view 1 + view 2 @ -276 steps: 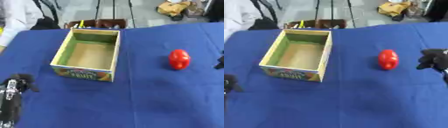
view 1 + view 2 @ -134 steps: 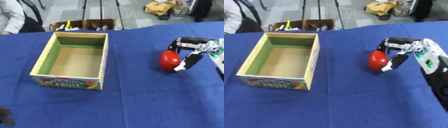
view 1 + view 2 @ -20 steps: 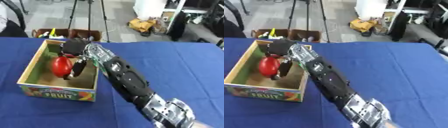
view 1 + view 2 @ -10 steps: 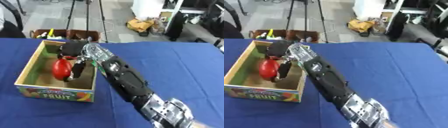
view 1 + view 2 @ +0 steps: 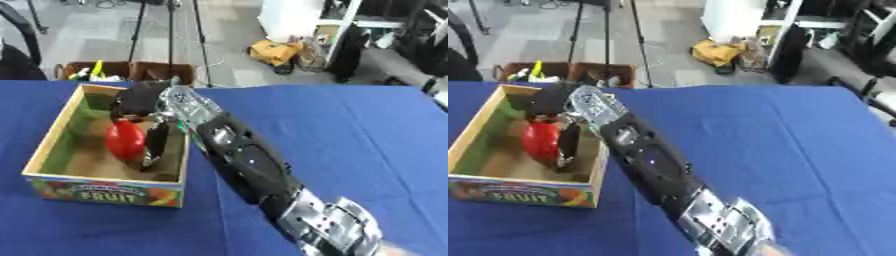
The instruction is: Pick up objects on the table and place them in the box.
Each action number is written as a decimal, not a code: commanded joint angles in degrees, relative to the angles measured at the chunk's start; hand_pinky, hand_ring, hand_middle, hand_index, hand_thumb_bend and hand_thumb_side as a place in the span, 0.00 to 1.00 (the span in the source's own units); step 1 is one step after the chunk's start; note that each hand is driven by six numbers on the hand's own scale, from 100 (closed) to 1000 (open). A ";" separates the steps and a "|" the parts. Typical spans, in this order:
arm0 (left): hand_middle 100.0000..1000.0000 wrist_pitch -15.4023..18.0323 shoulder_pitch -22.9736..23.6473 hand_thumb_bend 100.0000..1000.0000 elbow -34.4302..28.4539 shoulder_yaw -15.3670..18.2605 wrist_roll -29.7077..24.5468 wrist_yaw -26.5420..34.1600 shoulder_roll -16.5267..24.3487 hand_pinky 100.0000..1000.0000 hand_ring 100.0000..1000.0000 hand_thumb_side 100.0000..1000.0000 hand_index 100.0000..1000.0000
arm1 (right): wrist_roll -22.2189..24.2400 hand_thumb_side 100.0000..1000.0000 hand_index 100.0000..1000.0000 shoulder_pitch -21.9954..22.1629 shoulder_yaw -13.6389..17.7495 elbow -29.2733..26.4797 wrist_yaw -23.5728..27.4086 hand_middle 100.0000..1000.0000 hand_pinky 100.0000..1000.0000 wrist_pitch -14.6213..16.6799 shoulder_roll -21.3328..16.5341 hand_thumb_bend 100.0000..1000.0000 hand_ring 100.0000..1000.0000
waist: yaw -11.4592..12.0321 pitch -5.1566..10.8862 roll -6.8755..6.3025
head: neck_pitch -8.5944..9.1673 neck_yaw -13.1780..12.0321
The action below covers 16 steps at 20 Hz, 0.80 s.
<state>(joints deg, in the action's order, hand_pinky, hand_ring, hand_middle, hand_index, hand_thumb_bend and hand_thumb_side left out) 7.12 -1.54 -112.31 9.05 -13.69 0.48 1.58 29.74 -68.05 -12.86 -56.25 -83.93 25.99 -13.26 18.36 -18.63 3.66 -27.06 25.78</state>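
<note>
While the right arm is reaching in from the lower right and stretching across the blue table, its right hand is hanging inside the open cardboard box.

Item one, red object: rounded, glossy, sitting within the box and toward its middle. It is lying between the hand's fingers on its right side and the thumb or palm above it. The fingers are opening around it, so the hand is letting go of the red object; whether the object is already resting on the box floor or hanging just above it cannot be told from these views.

Item two, box: rectangular, tan inside with green inner walls, standing on the left part of the table. Its front panel is showing a printed fruit label facing the camera. The forearm is crossing over the box's right wall.

Item three, table: covered in blue cloth, running across the whole lower part of both views.

Item four, background: a low crate with some small yellow and green things is sitting on the grey floor beyond the table's far edge, just beside thin tripod legs. A yellow bag is lying further back on the floor.

The left hand is showing in neither view.
</note>
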 commanded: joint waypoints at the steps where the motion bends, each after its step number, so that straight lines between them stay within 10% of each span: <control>1: 0.40 -0.03 -0.18 0.00 -0.92 -0.06 0.27 0.01 0.99 0.34 0.27 0.79 0.52 | -0.37 0.55 0.85 -1.70 1.07 -3.58 2.45 0.89 0.73 -0.63 -1.79 0.67 0.94 | -0.13 1.47 -0.57 | 0.53 0.10; 16: 0.40 0.09 0.28 0.00 -0.85 0.45 1.50 0.37 1.18 0.34 0.27 0.79 0.52 | -3.07 0.61 0.85 1.57 8.09 -18.58 17.00 0.82 0.70 -6.77 -11.08 0.84 0.85 | -2.03 2.77 -1.92 | -1.46 -7.53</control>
<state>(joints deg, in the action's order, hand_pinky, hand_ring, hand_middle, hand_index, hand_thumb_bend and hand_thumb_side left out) 7.06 -1.25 -112.30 9.09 -12.52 0.49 1.60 27.02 -65.52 -5.99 -72.38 -68.38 19.92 -22.00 16.28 -17.21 1.96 -28.20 19.38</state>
